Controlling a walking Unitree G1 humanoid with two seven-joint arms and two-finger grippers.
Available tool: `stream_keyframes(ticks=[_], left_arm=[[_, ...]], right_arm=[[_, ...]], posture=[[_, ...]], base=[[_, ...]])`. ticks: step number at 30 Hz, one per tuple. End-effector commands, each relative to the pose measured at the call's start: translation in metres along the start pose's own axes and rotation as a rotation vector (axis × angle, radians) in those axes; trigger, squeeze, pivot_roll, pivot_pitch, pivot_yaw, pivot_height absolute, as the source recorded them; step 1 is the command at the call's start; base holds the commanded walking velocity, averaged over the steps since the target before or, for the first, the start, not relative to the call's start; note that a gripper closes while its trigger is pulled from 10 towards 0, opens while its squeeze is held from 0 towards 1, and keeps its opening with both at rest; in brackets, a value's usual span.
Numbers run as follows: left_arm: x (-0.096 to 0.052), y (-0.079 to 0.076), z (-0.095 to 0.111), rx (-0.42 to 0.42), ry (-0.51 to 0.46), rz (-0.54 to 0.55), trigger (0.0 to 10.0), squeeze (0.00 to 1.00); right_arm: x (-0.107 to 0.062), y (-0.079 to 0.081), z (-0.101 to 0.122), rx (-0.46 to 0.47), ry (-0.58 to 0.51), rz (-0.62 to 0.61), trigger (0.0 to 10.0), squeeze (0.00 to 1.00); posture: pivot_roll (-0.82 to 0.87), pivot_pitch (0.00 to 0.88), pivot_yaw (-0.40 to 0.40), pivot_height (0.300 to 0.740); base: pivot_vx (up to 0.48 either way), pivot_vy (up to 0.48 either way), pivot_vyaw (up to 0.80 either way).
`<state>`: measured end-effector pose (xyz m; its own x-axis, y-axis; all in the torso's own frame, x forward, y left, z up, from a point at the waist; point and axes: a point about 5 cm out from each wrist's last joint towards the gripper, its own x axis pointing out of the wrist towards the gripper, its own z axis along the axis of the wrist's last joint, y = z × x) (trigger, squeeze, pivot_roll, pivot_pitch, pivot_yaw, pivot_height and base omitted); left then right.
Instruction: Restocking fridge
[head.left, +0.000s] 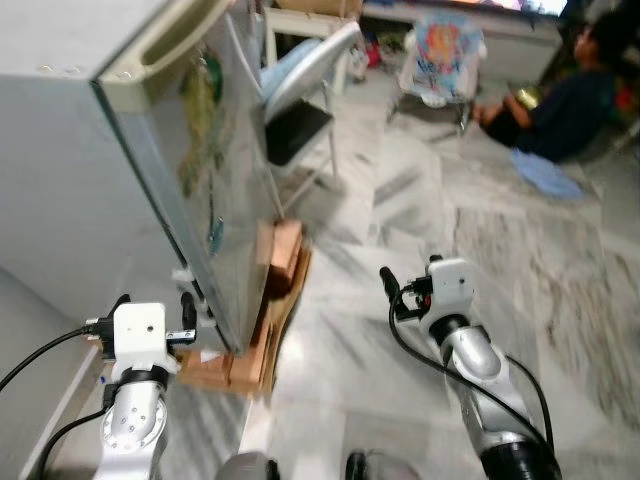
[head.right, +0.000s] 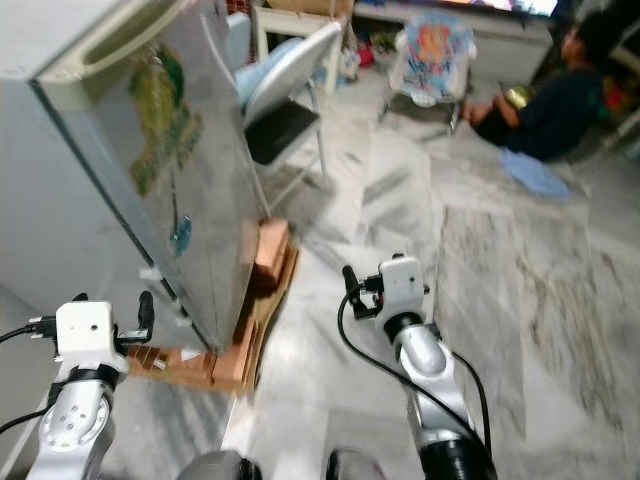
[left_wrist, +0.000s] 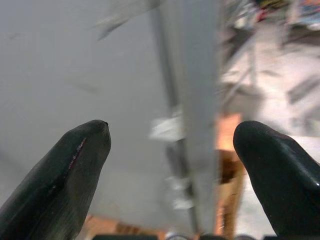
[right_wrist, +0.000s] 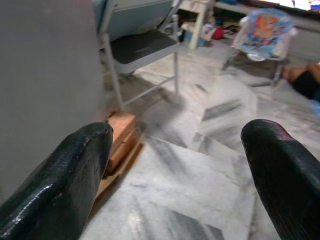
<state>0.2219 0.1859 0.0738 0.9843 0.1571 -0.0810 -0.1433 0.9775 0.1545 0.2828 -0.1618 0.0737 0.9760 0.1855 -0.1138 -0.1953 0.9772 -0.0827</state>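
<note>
A grey fridge (head.left: 70, 170) stands at my left, its side (head.left: 220, 150) covered with stickers, and no opening shows on it. My left gripper (head.left: 154, 306) is held low before the fridge's bottom corner, a short way off it. In the left wrist view the left gripper (left_wrist: 172, 145) is open with nothing between its fingers, facing the fridge's edge (left_wrist: 195, 100). My right gripper (head.left: 400, 287) hovers over the marble floor to the right of the fridge. The right gripper (right_wrist: 177, 145) is open and holds nothing.
The fridge rests on bricks and boards (head.left: 278, 258). A folding chair (head.left: 300, 110) stands just behind it. Farther back are a baby bouncer (head.left: 440, 50), a person sitting on the floor (head.left: 570, 100) and a blue cloth (head.left: 548, 175). Marble floor (head.left: 420, 200) stretches to the right.
</note>
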Motion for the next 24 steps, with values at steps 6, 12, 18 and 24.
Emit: stream_keyframes(ticks=[6, 12, 18, 24], left_arm=[[0.003, 0.000, 0.001, 0.009, -0.010, -0.003, 10.0, 0.00], [0.012, -0.007, 0.002, -0.039, 0.005, -0.010, 10.0, 0.00], [0.040, -0.006, 0.007, -0.091, 0.008, 0.012, 10.0, 0.00], [0.074, -0.006, 0.016, -0.102, -0.001, 0.006, 10.0, 0.00]], right_arm=[[0.001, -0.006, 0.003, -0.005, -0.002, -0.014, 10.0, 0.00], [0.001, -0.004, 0.003, -0.006, -0.001, -0.011, 10.0, 0.00], [-0.004, -0.004, 0.003, 0.018, 0.012, -0.006, 10.0, 0.00], [-0.014, -0.007, -0.003, 0.006, 0.045, 0.008, 10.0, 0.00]], posture=[[0.00, 0.126, -0.020, 0.740], [-0.01, 0.123, -0.025, 0.740], [-0.03, 0.130, -0.027, 0.740], [-0.06, 0.138, -0.027, 0.740]], base=[[0.000, 0.000, 0.00], [0.000, 0.000, 0.00], [0.000, 0.000, 0.00], [0.000, 0.000, 0.00]])
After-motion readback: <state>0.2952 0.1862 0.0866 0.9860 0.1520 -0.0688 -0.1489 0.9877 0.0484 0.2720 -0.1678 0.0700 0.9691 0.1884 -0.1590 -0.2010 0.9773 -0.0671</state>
